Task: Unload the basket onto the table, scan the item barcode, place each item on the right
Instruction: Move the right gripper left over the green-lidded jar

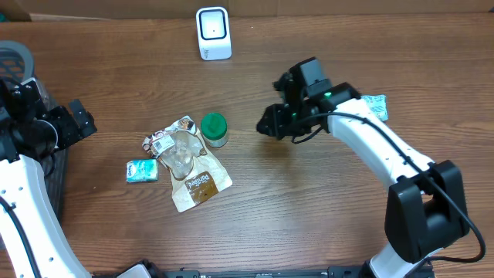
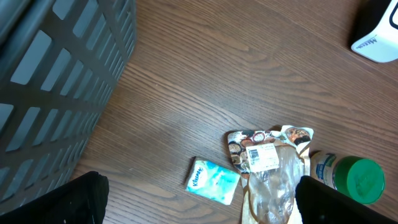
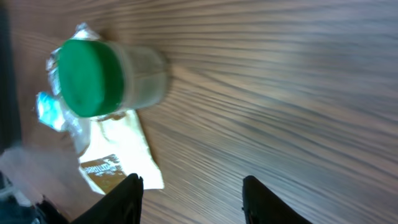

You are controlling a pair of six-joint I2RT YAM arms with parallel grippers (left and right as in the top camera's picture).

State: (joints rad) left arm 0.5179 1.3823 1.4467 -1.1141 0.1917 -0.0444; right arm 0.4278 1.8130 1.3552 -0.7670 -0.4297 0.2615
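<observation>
scanner (image 1: 213,32) at far edge, jar (image 1: 214,130) beside pouch (image 1: 189,166), tissue pack (image 1: 142,170) left of pouch

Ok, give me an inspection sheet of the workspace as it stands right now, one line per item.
Surface: wooden table, no spills seen.
Job's things: white barcode scanner at the far edge; green-lidded jar at the snack pouch's upper right corner.
Clutter: snack pouch lying flat; Kleenex pack to its left; teal packet partly under the right arm.
Grippers: left gripper open, empty, near the basket; right gripper open, empty, beside the jar, not touching it.
Cables: black cable along the right arm.
Surroundings: grey slatted basket at the table's left side.
</observation>
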